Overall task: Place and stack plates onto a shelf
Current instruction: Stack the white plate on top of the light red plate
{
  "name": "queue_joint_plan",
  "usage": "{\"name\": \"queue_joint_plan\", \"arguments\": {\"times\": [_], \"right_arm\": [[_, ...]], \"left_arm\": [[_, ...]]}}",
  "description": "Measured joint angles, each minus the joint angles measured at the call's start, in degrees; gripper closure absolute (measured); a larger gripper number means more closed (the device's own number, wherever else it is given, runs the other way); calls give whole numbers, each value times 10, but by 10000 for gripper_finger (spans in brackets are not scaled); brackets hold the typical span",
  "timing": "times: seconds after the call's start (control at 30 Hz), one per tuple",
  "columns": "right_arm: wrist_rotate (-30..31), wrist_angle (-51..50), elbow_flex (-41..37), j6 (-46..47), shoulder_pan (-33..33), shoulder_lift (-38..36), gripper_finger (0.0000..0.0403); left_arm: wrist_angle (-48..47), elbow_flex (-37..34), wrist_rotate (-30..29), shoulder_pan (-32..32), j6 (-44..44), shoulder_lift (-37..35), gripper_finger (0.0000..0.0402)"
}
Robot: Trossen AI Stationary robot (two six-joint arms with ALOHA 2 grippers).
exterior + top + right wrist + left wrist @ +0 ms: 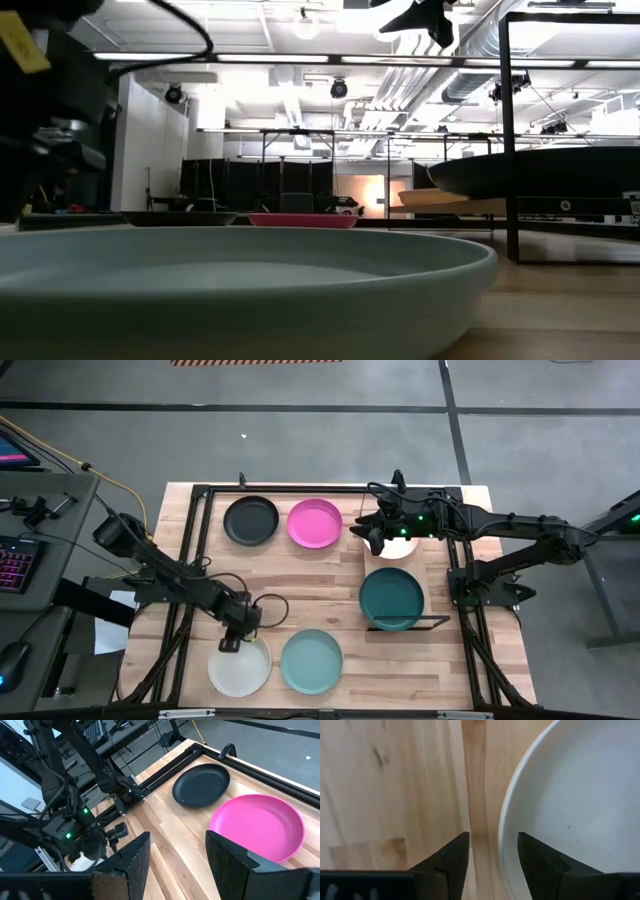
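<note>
My left gripper [231, 643] [492, 837] is open, low over the far rim of the cream white plate [240, 666] [570, 795]. One finger stands outside the rim and one over the plate's inside; I cannot tell whether they touch. The light teal plate [311, 660] [250, 280] lies beside it. My right gripper [373, 538] [177, 839] is open and empty above the pale peach plate [398, 547], which lies on the shelf's [366, 565] far end. The dark green plate [392, 598] [540, 170] lies on the shelf's near end. The black plate [250, 520] [201, 785] and the magenta pink plate [314, 523] [257, 825] lie flat near the table's far edge.
A dark metal frame [200, 510] runs along the table's edges, with an upright post [512, 140] by the shelf. A keyboard and monitor [20, 550] sit off the table's left side. Bare wood [300, 585] lies between the far plates and the near ones.
</note>
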Motion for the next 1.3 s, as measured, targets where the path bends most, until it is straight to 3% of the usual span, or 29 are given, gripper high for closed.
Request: {"name": "queue_joint_plan", "arguments": {"times": [0.17,0.3,0.4,0.53,0.7,0.83,1.0,1.13,1.3], "right_arm": [[0,-4,0,0,0,0,231],[0,-7,0,0,0,0,231],[0,-14,0,0,0,0,231],[0,-29,0,0,0,0,231],[-19,-28,9,0,0,-4,231],[-36,-29,29,-14,1,-18,231],[-36,-55,33,-30,12,-52,231],[0,-92,33,-31,22,-84,231],[60,-105,33,-30,26,-122,231]], "left_arm": [[2,2,9,0,-9,16,264],[0,2,9,1,-13,16,338],[1,0,51,12,-34,17,390],[-10,0,85,35,-50,1,394],[-75,5,92,73,-83,-92,398],[-130,37,33,118,-118,-197,399],[-139,91,-87,209,-144,-281,400],[-74,118,-154,301,-106,-269,400],[146,116,-163,379,-88,-164,401]]}}
